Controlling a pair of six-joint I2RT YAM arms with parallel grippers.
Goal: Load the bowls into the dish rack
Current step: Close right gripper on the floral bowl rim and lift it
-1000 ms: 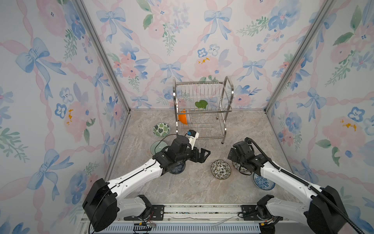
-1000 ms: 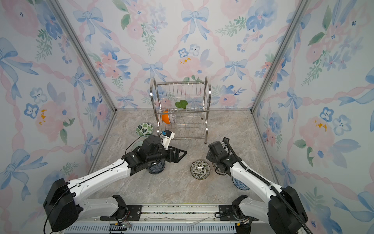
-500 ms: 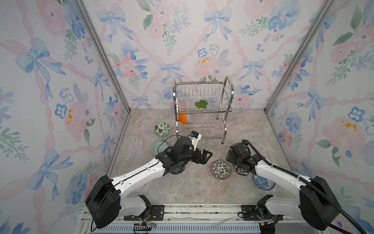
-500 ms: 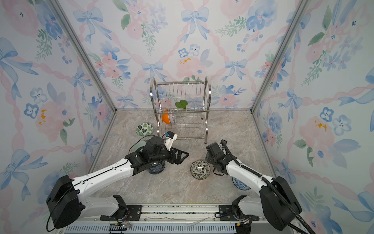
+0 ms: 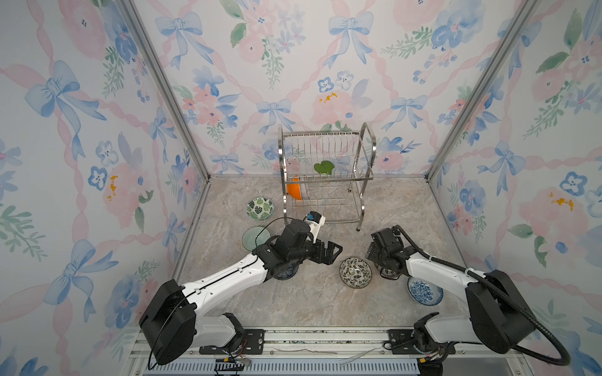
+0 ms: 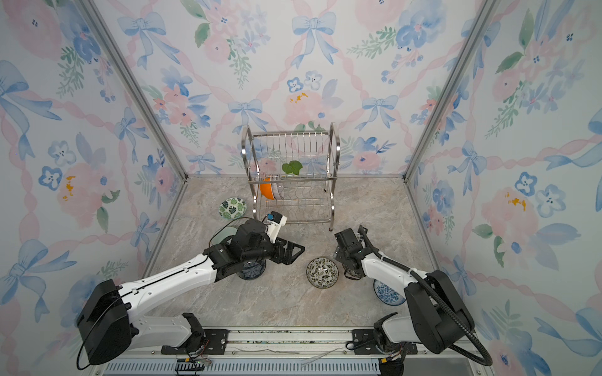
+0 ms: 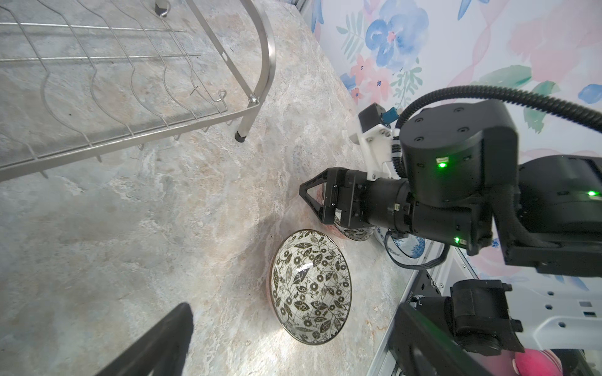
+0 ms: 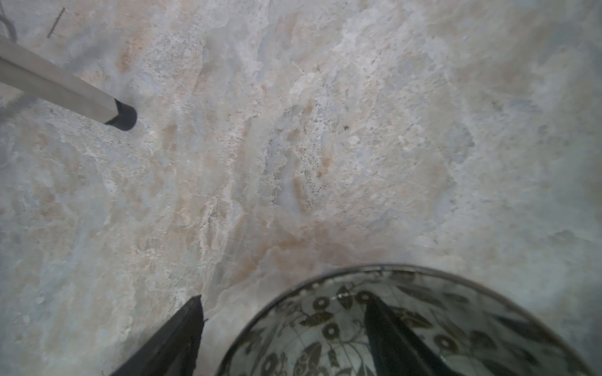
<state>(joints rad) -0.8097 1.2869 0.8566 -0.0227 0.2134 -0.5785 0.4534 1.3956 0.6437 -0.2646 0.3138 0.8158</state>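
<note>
Bowl (image 8: 309,328) rim between right fingers (image 8: 176,341), one inside

The steel two-tier dish rack (image 5: 329,201) stands at the far edge of the counter (image 5: 325,309), with an orange-backed bowl (image 5: 294,192) on edge in its lower tier. Upright on the counter are a green-leaf bowl (image 5: 259,208) toward the left edge, a black-white leaf bowl (image 5: 355,272) mid-front, and a blue-white floral bowl (image 5: 425,290) at the front right.

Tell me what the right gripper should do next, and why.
Probably close the right gripper on the rim of the black-white bowl. In the right wrist view its open jaws straddle that rim, one finger inside the bowl and one outside on the table side, so nothing is gripped yet.
</note>
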